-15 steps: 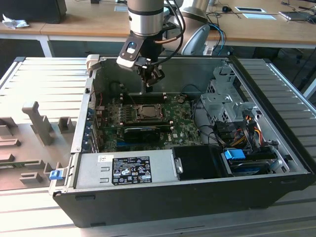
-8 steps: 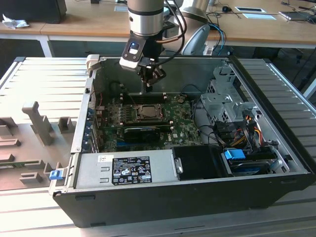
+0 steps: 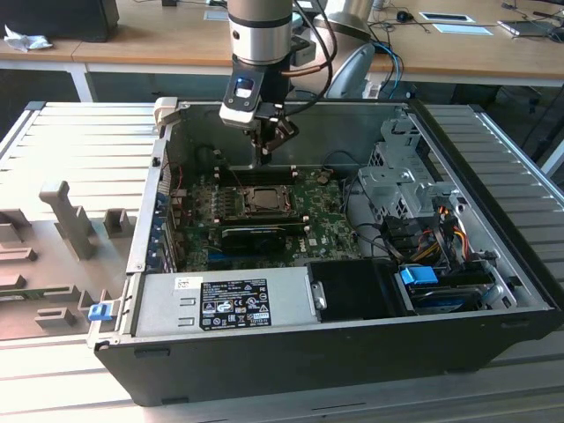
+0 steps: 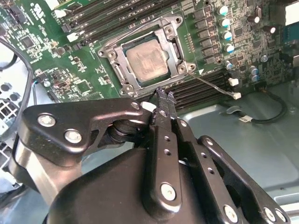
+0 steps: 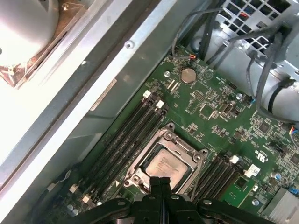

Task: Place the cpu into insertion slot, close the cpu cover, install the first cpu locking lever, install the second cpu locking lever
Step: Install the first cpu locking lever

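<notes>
The power supply point(image 3: 225, 304) at the front of the open computer case point(image 3: 291, 370) carries a white label and a bigger black label, but their print is too small to read. In the first wrist view a white sticker point(image 5: 252, 170) sits on the green motherboard point(image 5: 210, 116), also not readable, well away from a round coin battery point(image 5: 188, 75). The cpu point(image 4: 147, 62) lies flat in the insertion slot point(image 4: 174, 46), silvery face up, and the cpu cover point(image 4: 120, 65) lies down around it, so the face shows through its window. From one corner of the socket a thin metal rod point(image 4: 212, 85) runs out over the long black memory slots point(image 4: 205, 93). The tool point(image 4: 162, 93) has its two fingers pressed together and nothing is between them; the tips are just beside the socket's edge, above the memory slots, and I cannot tell if they touch the board. In the exterior view the tool point(image 3: 264, 159) hangs over the board behind the socket. At the exterior view's right stand a metal drive cage point(image 3: 397, 189) and bundles of cables point(image 3: 432, 238). The case rests on a ribbed grey worktop point(image 3: 79, 132).
</notes>
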You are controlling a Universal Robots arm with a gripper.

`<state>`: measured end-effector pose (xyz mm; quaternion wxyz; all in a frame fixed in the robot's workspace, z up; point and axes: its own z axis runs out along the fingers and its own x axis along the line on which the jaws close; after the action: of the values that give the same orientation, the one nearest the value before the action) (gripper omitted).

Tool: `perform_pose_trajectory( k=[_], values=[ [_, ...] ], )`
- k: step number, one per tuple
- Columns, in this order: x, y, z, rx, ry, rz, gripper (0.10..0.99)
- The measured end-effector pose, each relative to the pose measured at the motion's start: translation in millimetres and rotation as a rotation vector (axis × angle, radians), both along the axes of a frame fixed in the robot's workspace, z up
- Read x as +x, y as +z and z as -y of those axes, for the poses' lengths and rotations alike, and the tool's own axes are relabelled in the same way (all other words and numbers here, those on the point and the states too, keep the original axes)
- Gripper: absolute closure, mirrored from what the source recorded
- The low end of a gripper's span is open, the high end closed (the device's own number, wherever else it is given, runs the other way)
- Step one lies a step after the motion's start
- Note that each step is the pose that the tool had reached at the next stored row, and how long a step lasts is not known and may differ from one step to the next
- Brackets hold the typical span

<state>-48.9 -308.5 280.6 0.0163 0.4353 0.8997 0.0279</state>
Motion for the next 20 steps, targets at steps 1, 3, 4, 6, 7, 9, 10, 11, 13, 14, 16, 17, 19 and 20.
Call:
perform_pose_trajectory(
  k=[1,3,4,6,7,9,10,11,13,14,16,17,19,20],
  values=[
    [0.0,0.0,0.0,0.0,0.014,0.0,0.98],
    [0.0,0.0,0.0,0.0,0.033,0.0,0.98],
    [0.0,0.0,0.0,0.0,0.04,0.0,0.98],
    [0.0,0.0,0.0,0.0,0.07,0.0,0.98],
    [0.0,0.0,0.0,0.0,0.079,0.0,0.98],
    [0.0,0.0,0.0,0.0,0.097,0.0,0.98],
    [0.0,0.0,0.0,0.0,0.107,0.0,0.98],
    [0.0,0.0,0.0,0.0,0.115,0.0,0.98],
    [0.0,0.0,0.0,0.0,0.163,-0.0001,0.98],
    [0.0,0.0,0.0,0.0,0.174,0.0,0.98],
    [0.0,0.0,0.0,0.0,0.191,-0.0001,0.98],
    [0.0,0.0,0.0,0.0,0.199,0.0,0.98],
    [0.0,0.0,0.0,0.0,0.219,0.0,0.98],
    [0.0,0.0,0.0,0.0,0.226,0.0,0.98]
  ],
)
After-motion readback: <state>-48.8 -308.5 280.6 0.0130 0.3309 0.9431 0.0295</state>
